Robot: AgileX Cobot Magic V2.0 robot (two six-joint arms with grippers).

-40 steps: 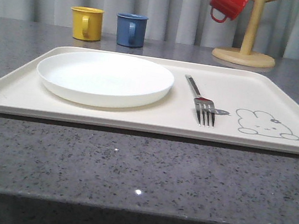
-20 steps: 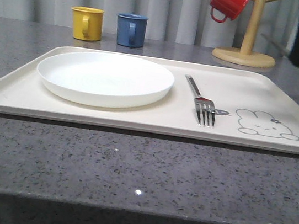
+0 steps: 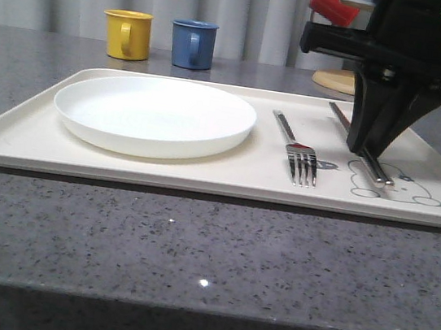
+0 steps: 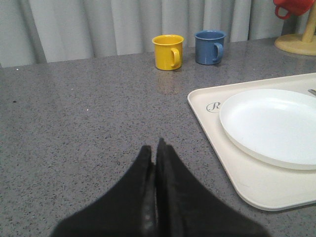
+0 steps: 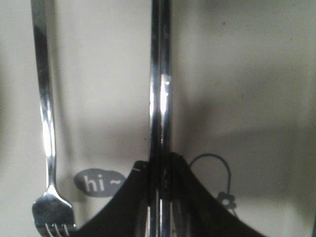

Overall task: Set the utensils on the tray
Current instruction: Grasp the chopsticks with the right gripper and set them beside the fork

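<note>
Right end effector (image 3: 368, 150) clamped on chopsticks (image 3: 361, 144) over the tray (image 3: 19, 133).
Front: grey speckled table (image 3: 192, 251), grey curtain (image 3: 250, 13) behind; plate (image 3: 154, 115) and fork (image 3: 295, 148) on tray, chopsticks beside fork. Left wrist: left end effector (image 4: 153, 163) closed, empty, above table beside tray. Right wrist: chopsticks gripped beside fork, near "hi~" bubble (image 5: 99, 182).

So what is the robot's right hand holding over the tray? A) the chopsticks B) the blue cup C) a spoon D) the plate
A: the right gripper is closed on the long metal chopsticks, just above the tray beside the fork.
</note>
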